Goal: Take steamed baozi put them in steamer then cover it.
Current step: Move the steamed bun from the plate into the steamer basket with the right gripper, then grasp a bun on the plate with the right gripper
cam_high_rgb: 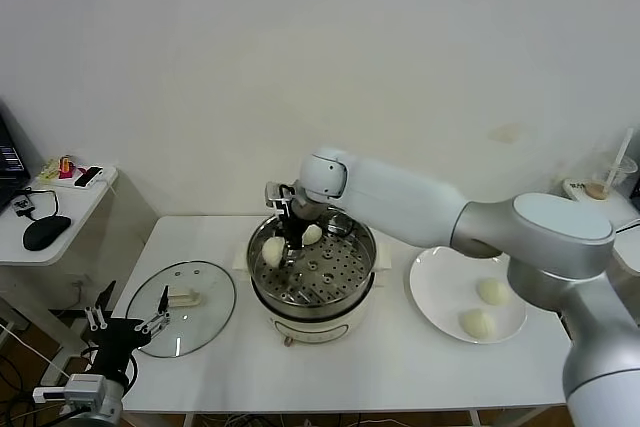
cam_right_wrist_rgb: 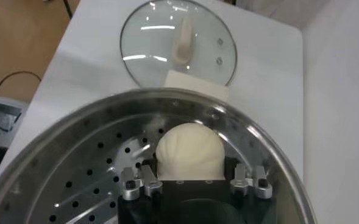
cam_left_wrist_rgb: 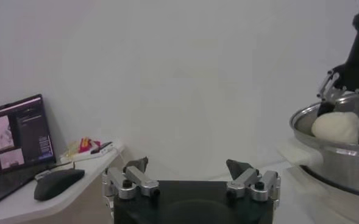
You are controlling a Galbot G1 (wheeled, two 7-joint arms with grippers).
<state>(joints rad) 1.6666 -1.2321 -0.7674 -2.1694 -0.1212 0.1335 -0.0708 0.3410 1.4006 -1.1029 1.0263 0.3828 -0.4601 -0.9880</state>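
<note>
The steamer (cam_high_rgb: pixel 300 299) stands mid-table, its perforated tray (cam_right_wrist_rgb: pixel 94 176) bare on one side. My right gripper (cam_high_rgb: pixel 284 237) reaches down into it, jaws spread either side of a white baozi (cam_right_wrist_rgb: pixel 188 151) that rests on the tray, on the side toward the cover. That baozi (cam_high_rgb: pixel 273 250) has a second baozi (cam_high_rgb: pixel 312 234) lying behind it in the steamer. On the white plate (cam_high_rgb: pixel 440 277) to the right sit two more baozi (cam_high_rgb: pixel 492 291) (cam_high_rgb: pixel 478 323). The glass cover (cam_high_rgb: pixel 205 282) lies flat on the table left of the steamer. My left gripper (cam_high_rgb: pixel 125 319) hangs open off the table's front left corner.
A low side table at far left carries a black mouse (cam_high_rgb: pixel 47 232), a laptop (cam_left_wrist_rgb: pixel 14 140) and small items. A cup with a straw (cam_high_rgb: pixel 600 187) stands at the far right. The white wall runs close behind the table.
</note>
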